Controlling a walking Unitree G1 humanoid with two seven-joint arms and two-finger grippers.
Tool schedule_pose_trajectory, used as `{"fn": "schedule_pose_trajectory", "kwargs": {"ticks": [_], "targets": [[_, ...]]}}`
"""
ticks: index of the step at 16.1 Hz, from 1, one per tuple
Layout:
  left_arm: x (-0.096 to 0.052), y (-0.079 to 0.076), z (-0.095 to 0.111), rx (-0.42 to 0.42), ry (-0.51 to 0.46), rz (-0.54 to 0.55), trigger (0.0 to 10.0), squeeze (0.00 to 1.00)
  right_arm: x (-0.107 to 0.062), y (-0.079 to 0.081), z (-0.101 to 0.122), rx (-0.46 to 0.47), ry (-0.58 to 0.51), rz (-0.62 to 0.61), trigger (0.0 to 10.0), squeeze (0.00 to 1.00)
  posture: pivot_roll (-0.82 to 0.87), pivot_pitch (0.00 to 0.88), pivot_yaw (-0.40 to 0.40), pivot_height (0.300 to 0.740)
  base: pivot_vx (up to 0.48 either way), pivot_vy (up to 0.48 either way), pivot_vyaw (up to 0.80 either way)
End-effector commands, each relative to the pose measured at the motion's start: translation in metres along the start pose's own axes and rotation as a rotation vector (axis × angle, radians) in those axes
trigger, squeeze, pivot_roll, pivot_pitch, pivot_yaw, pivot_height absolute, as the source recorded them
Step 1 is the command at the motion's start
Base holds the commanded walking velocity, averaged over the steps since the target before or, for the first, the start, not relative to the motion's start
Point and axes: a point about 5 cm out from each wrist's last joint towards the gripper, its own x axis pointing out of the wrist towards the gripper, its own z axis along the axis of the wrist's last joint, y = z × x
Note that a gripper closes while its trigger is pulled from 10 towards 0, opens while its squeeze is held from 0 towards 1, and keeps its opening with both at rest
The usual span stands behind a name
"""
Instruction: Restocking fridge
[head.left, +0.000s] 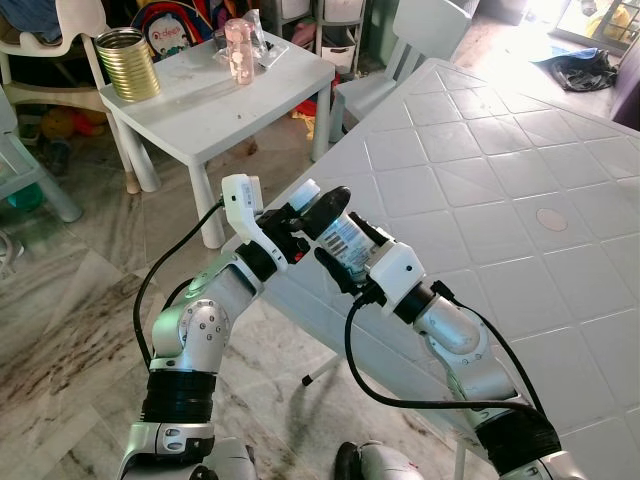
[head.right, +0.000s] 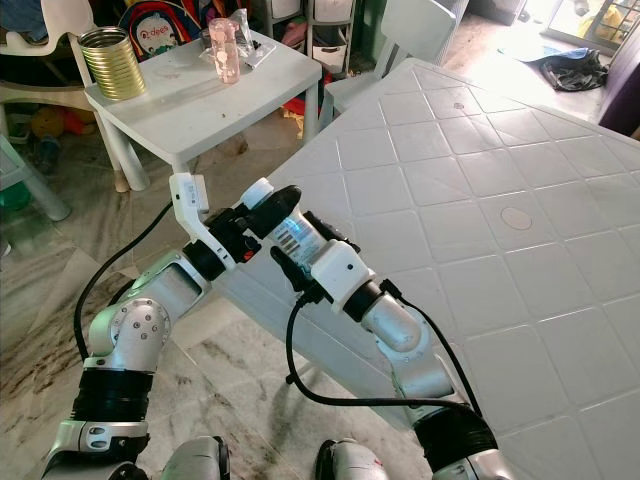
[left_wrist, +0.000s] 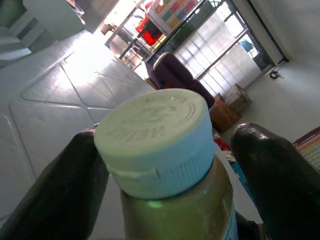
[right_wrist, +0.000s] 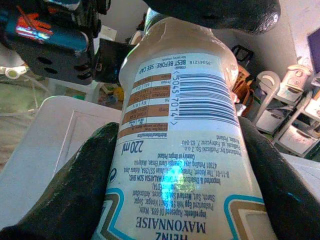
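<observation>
While both arms meet at the table's near corner, I read the scene like this:

Bottle: a Heinz mayonnaise bottle (head.left: 340, 238) hangs in the air between the two grippers, lying nearly on its side, with its white ribbed cap (left_wrist: 155, 140) pointing toward 10 o'clock. Its body is smooth and glossy, with a printed label and barcode.

Right gripper: my right gripper (right_wrist: 170, 165) has its two black fingers pressed against either side of the labelled body, holding the bottle.

Left gripper: my left gripper (left_wrist: 165, 165) is at the cap end, one finger on each side of the neck. The near finger (left_wrist: 65, 185) seems to touch under the cap, while the other stands a little off; I cannot tell whether it truly grips.

Large table: the white plastic table (head.left: 520, 200) with a moulded grid of squares runs from 12 to 4 o'clock. Its near edge slants just under the bottle, so the hold sits right over the corner.

Small table: a white low table (head.left: 210, 100) stands at 11 o'clock, well apart from the arms, carrying a ribbed gold tin can (head.left: 128, 64) and a pink bottle (head.left: 239, 52).

Open room: marbled stone floor (head.left: 70, 300) lies open at 8 to 9 o'clock beside the left arm. A gap of floor runs between the two tables.

Chairs: a white plastic chair (head.left: 420, 35) stands at 12 o'clock against the large table's far edge.
</observation>
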Motion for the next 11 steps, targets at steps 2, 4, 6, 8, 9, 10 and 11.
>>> {"fn": "schedule_pose_trajectory", "kwargs": {"ticks": [2,4,6,8,9,10,11], "targets": [[0.0016,-0.0002,0.0019,0.009,-0.009,-0.001,0.0,0.00,-0.0005,-0.0028,0.0053,-0.003,-0.025,-0.010,10.0,0.00,0.08,0.079,-0.061,0.740,0.000,0.000,0.00],[0.0005,-0.0033,0.0010,0.017,-0.009,-0.016,0.0,0.00,-0.0014,-0.0030,0.0037,-0.002,-0.017,-0.012,10.0,0.00,0.08,0.080,-0.060,0.740,0.000,0.000,0.00],[-0.0009,-0.0066,-0.0049,0.013,0.034,-0.036,0.0,0.00,-0.0013,-0.0026,0.0031,-0.002,-0.014,-0.013,10.0,0.00,0.08,0.082,-0.058,0.740,0.000,0.000,0.00],[-0.0013,-0.0077,-0.0075,0.019,0.034,-0.039,0.0,0.00,-0.0010,-0.0016,0.0026,-0.003,-0.012,-0.013,10.0,0.00,0.08,0.083,-0.056,0.740,0.000,0.000,0.00],[-0.0013,-0.0092,-0.0063,0.011,0.012,-0.054,0.0,0.00,-0.0011,-0.0013,0.0028,-0.003,-0.013,-0.013,10.0,0.00,0.08,0.084,-0.055,0.740,0.000,0.000,0.00],[-0.0017,-0.0091,-0.0055,0.011,0.003,-0.050,0.0,0.00,-0.0012,-0.0010,0.0027,-0.003,-0.012,-0.014,10.0,0.00,0.08,0.085,-0.057,0.740,0.000,0.000,0.00],[-0.0018,-0.0081,-0.0072,0.005,0.017,-0.038,0.0,0.00,-0.0011,-0.0006,0.0025,-0.004,-0.011,-0.013,10.0,0.00,0.08,0.086,-0.057,0.740,0.000,0.000,0.00]]}}
